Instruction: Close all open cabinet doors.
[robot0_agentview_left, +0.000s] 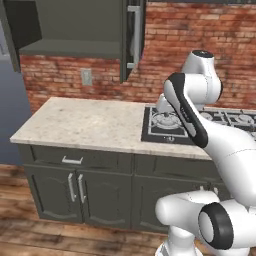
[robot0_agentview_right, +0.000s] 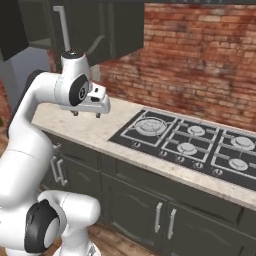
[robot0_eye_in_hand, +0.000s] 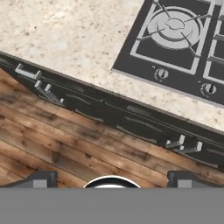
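Observation:
Both upper cabinet doors stand open above the counter. The right door (robot0_agentview_left: 131, 45) (robot0_agentview_right: 105, 25) juts out from the brick wall, its silver bar handle (robot0_agentview_left: 134, 35) (robot0_agentview_right: 62, 27) near the free edge. The left door (robot0_agentview_left: 11, 40) (robot0_agentview_right: 12, 30) is swung out at the far left. Between them the bare cabinet shelf (robot0_agentview_left: 70, 47) shows. The lower cabinet doors (robot0_agentview_left: 80, 192) (robot0_eye_in_hand: 109, 116) lie flush and shut. My gripper (robot0_agentview_right: 86, 114) (robot0_eye_in_hand: 113, 178) hangs over the counter's front edge, pointing down, below the right door. It is open and holds nothing.
A speckled stone counter (robot0_agentview_left: 85, 122) (robot0_eye_in_hand: 65, 39) runs along the red brick wall (robot0_agentview_left: 200, 45). A black gas hob (robot0_agentview_right: 195, 142) (robot0_eye_in_hand: 175, 39) is set into it on the right. A drawer front with a horizontal handle (robot0_agentview_left: 72, 160) sits under the counter. Wooden floor (robot0_eye_in_hand: 65, 144) lies below.

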